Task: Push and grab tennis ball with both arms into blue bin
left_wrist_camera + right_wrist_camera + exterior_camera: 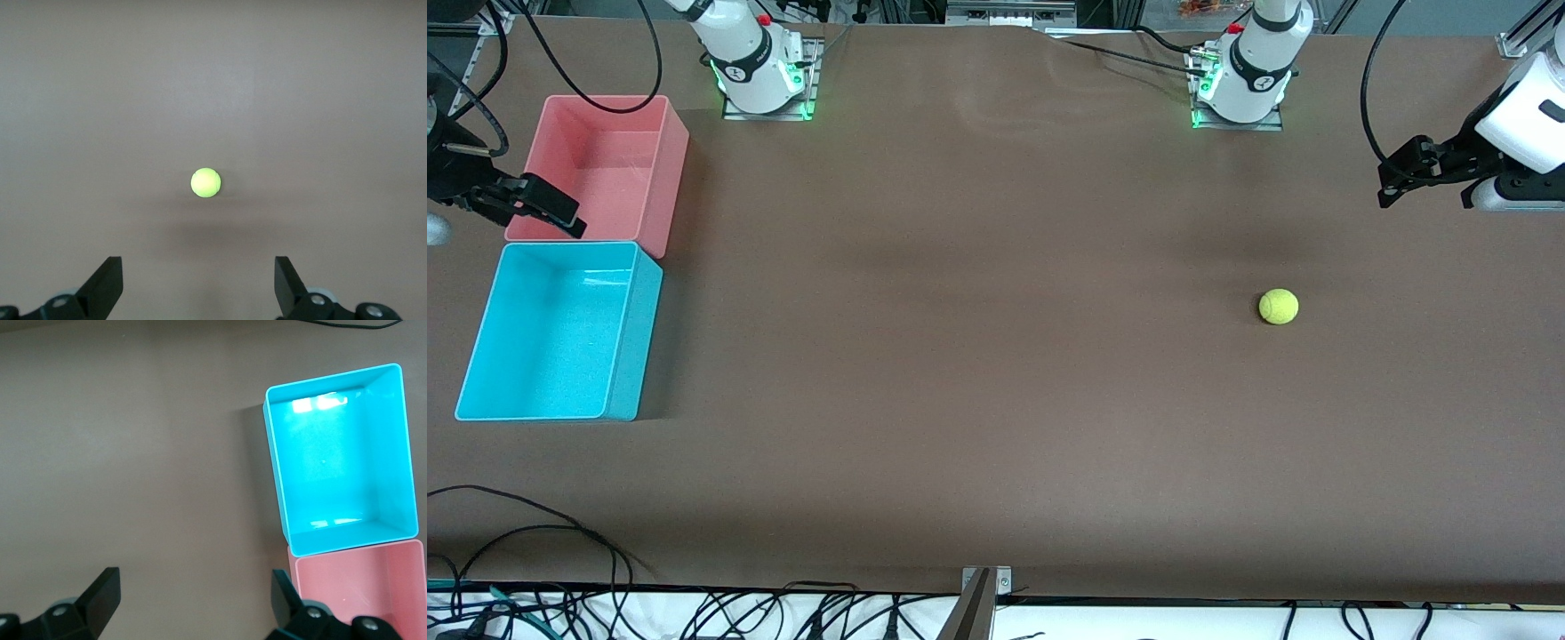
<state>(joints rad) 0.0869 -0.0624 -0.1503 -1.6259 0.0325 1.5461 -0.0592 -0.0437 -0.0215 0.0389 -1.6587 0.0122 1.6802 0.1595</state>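
The tennis ball [1279, 307] is a small yellow-green ball lying alone on the brown table, toward the left arm's end. In the left wrist view the tennis ball [205, 183] shows well ahead of my left gripper [198, 263], which is open and empty. That left gripper [1423, 197] hangs high above the bare table at the left arm's end, apart from the ball. The blue bin [637, 338] stands open-topped and empty at the right arm's end. My right gripper [511, 209] hovers over bare table beside the pink tub, open and empty. In the right wrist view, the right gripper [195, 573] shows with the blue bin [277, 473].
A pink tub [671, 160] of like size touches the blue bin, farther from the front camera; the pink tub [360, 587] also shows in the right wrist view. Both arm bases [760, 67] stand along the table's back edge. Black cables [534, 542] lie at the front edge.
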